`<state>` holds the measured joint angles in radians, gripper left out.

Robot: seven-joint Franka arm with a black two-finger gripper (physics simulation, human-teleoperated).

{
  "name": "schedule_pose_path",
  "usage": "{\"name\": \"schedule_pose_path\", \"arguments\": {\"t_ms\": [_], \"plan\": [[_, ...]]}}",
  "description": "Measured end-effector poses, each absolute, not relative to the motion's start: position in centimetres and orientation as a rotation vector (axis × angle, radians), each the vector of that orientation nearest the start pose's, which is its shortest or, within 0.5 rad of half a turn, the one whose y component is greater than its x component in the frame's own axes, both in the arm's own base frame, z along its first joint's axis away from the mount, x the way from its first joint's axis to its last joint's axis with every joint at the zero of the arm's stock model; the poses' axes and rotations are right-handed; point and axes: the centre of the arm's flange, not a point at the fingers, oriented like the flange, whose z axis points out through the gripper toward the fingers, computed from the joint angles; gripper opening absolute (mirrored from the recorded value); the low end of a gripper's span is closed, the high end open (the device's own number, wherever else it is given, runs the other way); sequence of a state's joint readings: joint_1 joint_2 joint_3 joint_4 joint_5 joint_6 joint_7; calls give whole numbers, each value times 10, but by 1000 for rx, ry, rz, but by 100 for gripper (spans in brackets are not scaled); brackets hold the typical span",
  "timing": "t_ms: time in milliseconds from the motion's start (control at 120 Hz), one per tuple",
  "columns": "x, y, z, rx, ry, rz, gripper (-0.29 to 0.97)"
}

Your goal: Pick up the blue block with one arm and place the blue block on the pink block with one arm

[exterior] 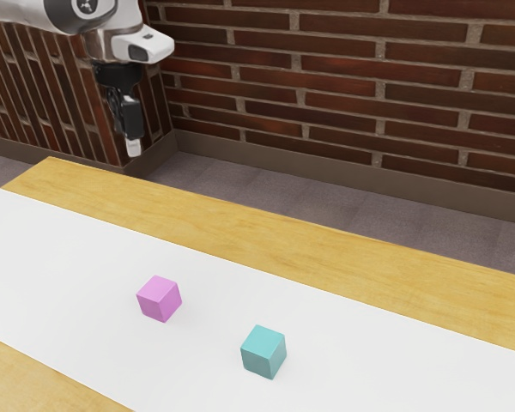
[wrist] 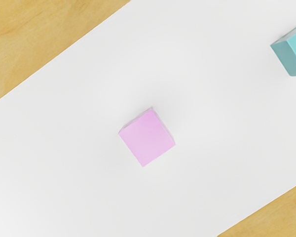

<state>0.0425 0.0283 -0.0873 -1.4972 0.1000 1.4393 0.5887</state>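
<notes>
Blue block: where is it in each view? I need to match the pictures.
Exterior view: the blue block is on the white strip, to the exterior view's right of the pink block, nearer the camera.
Wrist view: the blue block is at the picture's edge, partly cut off, apart from the pink block.
Shared landmark: the pink block on the white strip.
</notes>
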Motion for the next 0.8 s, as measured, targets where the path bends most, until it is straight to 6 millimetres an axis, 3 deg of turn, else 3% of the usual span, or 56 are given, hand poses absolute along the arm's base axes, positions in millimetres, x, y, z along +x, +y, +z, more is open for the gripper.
{"name": "schedule_pose_path", "arguments": {"t_ms": [125, 208, 308, 400, 517, 675, 800], "plan": [[551, -39, 633, -2879, 1062, 138, 68], [547, -58, 622, -2892, 1155, 154, 68], [515, -75, 618, -2860, 1301, 169, 68], [502, -96, 586, -2799, 1492, 236, 68], [493, -136, 561, -2643, 1734, 277, 68], [503, -144, 500, -2537, 1950, 332, 68], [509, -155, 467, -2485, 2094, 256, 68]]}}
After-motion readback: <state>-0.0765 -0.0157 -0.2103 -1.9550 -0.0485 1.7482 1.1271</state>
